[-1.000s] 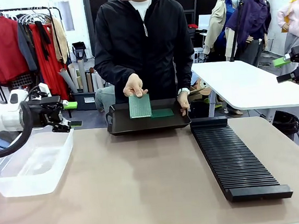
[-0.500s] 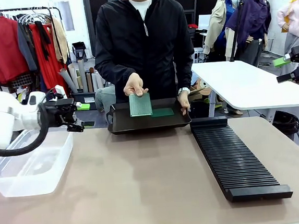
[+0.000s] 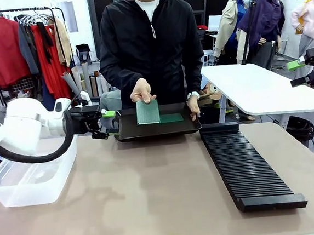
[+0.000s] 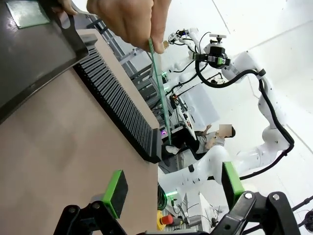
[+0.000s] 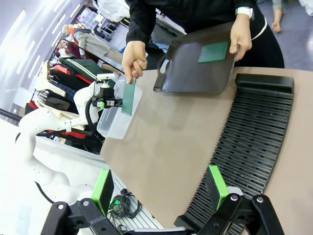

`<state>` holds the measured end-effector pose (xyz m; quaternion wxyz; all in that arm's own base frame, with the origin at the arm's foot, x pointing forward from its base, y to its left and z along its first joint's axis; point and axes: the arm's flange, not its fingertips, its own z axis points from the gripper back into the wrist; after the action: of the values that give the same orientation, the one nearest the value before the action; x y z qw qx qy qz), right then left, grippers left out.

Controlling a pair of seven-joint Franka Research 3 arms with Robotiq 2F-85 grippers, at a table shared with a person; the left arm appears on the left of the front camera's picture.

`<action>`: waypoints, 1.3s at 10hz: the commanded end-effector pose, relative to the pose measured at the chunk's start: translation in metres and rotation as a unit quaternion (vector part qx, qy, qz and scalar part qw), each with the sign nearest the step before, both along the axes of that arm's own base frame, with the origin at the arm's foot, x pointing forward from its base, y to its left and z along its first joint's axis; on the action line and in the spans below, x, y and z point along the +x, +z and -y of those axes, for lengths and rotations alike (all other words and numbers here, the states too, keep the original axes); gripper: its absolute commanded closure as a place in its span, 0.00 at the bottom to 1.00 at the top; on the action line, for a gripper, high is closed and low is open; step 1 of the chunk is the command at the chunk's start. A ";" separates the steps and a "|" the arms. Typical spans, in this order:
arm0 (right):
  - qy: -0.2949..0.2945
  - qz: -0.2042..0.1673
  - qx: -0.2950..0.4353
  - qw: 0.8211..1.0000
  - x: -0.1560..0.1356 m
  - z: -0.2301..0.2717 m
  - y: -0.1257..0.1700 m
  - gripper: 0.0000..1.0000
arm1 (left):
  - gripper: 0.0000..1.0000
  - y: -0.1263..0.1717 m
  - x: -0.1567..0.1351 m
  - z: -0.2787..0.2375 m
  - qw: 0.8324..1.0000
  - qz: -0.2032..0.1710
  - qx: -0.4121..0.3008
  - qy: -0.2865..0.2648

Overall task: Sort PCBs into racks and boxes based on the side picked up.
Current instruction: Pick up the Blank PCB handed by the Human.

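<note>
Left claw (image 3: 105, 125), jaws apart and empty, sits just left of the tray (image 3: 152, 131), above which a hand (image 3: 141, 89) holds a PCB (image 3: 147, 112) upright; risk: an off-centre pinch lets it twist or slip, or nips fingers; right claw (image 5: 160, 187) also apart, empty.

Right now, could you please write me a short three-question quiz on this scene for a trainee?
1. True or false: a circuit board already stands in the rack.
2. Where does the loose circuit board, the one nobody is holding, lie? A) in the tub B) flat in the tray C) on the table
3. Fill in the blank: the left gripper is ___ (open or shut).

Key: 1 false; 2 B; 3 open.
</note>
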<state>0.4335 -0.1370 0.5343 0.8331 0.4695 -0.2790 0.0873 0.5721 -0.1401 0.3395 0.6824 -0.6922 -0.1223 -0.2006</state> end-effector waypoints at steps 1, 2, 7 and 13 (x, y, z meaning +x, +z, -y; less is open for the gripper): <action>0.002 0.000 -0.006 1.000 -0.001 -0.001 0.002 0.00 | 0.00 0.001 0.007 0.019 1.000 0.011 -0.008 0.012; 0.002 0.000 -0.006 1.000 -0.001 -0.001 0.002 0.00 | 0.00 0.002 0.009 0.030 1.000 0.011 -0.006 0.015; 0.002 0.000 -0.006 1.000 -0.001 -0.001 0.002 0.00 | 0.00 0.003 0.025 0.071 0.999 0.033 0.002 0.031; 0.002 0.000 -0.006 1.000 -0.001 -0.001 0.002 0.00 | 0.04 -0.001 0.033 0.083 0.997 0.034 -0.011 0.075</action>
<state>0.4335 -0.1370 0.5343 0.8331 0.4695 -0.2790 0.0873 0.6067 -0.2197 0.3404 0.6880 -0.6809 -0.1814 -0.1734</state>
